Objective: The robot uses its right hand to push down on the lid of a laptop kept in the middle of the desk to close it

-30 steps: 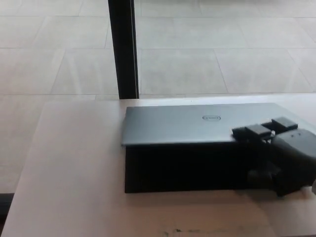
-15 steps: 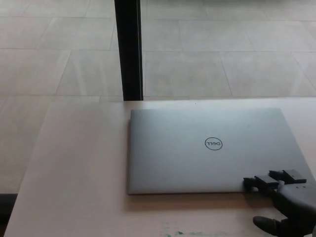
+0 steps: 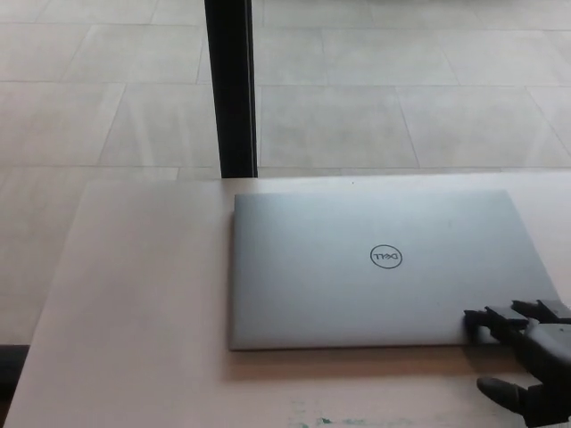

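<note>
Looking down from the head view, the laptop (image 3: pixel 384 267) lies flat and shut in the middle of the desk (image 3: pixel 134 294). At its five o'clock corner the right hand (image 3: pixel 526 348) rests, fingers (image 3: pixel 500 318) spread, thumb apart, holding nothing. Closing looks complete; only pulling the hand clear remains.

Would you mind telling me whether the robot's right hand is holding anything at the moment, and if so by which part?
Nothing is held. The right hand is open, its fingertips at the near right corner of the shut laptop.
</note>
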